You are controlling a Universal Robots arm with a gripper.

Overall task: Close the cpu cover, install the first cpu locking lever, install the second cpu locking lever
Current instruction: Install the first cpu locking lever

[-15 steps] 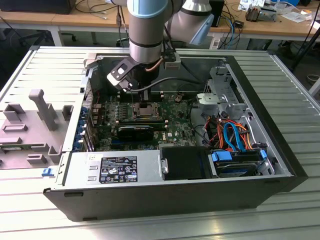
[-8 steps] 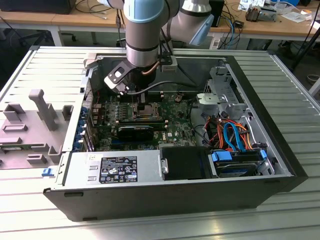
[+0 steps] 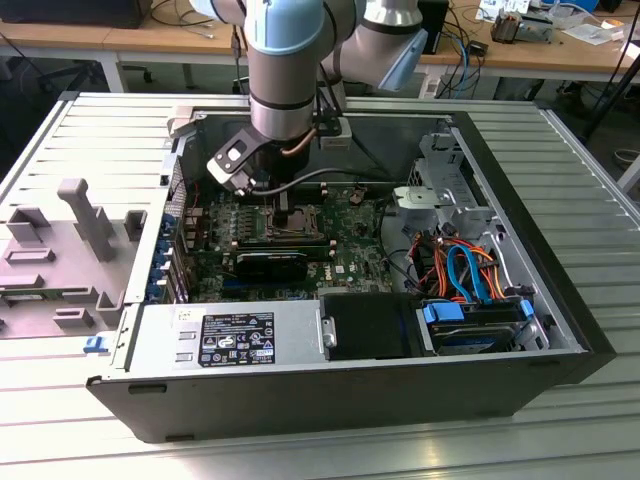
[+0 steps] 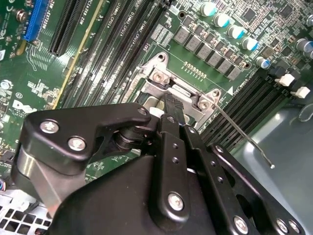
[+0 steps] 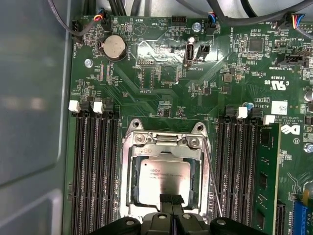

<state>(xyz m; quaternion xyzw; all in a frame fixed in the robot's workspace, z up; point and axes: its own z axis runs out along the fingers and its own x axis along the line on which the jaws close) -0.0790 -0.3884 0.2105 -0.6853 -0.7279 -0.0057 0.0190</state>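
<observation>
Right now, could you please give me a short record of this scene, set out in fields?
setting: open computer case on a slatted metal table
arm: reaches down into the case, over the green board
gripper: shut, tips down at the cover's edge
cpu cover: lying flat around the chip
lever rod: thin, beside the socket, apparently unlatched

My black gripper [image 4: 169,104] points at the silver cover [image 4: 164,83] on the green board [image 4: 29,93]. Its two fingers are pressed together, and the tip is right at the cover's edge. A thin metal lever [image 4: 244,139] sticks out loose from one corner of the cover, and long black slots [image 4: 112,44] lie on both sides.
</observation>
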